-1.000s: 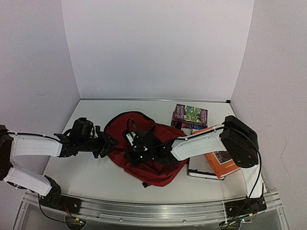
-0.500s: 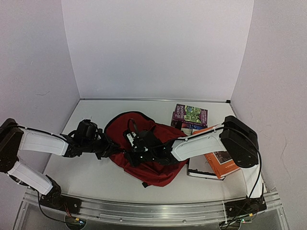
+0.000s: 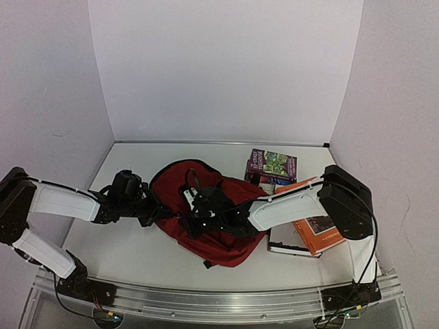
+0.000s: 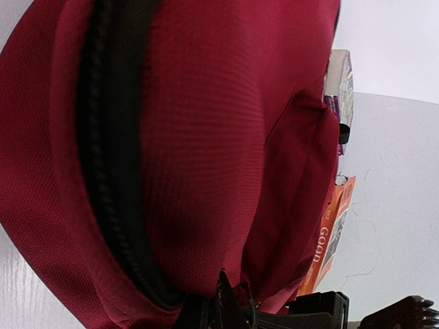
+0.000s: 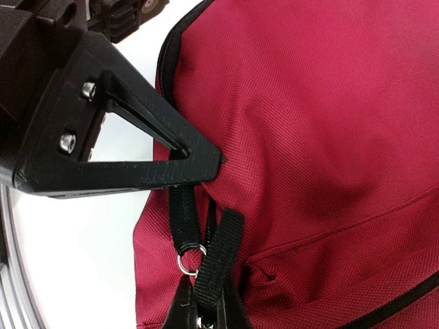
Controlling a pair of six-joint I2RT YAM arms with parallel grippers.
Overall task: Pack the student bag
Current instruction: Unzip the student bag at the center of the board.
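**Top view.** The student bag point(image 3: 223, 243), a dark-red backpack, lies slumped in the middle of the white table point(image 3: 130, 257). The left gripper point(image 3: 156, 214) reaches in from the left to the bag's left edge. The right gripper point(image 3: 191, 221) stretches across the bag from the right, its tips over the bag's left half and near the other gripper. From this height neither pair of jaws can be read. Beyond the bag's right side sits a stack of books point(image 3: 272, 166) with a purple-and-green cover on top. Nearer, an orange book point(image 3: 317, 232) lies on a white-edged book point(image 3: 285, 242), both partly under the right arm.

**Left wrist view.** Red fabric fills most of the frame, with a black zipper point(image 4: 110, 171) curving down it. The left gripper point(image 4: 221, 301) shows at the bottom edge, against the bag, with its jaws fully together. Whether any cloth is caught between them I cannot tell. The orange book point(image 4: 328, 240) and the stack point(image 4: 341, 82) show past the bag.

**Right wrist view.** The right gripper point(image 5: 206, 312) is pinched tight on a black pull strap point(image 5: 221, 250) of the bag. Beside it a small metal ring point(image 5: 188, 264) hangs on a second black strap. Just above, the left gripper's black finger point(image 5: 123, 177) presses its tip against the red fabric, next to the zippered edge.
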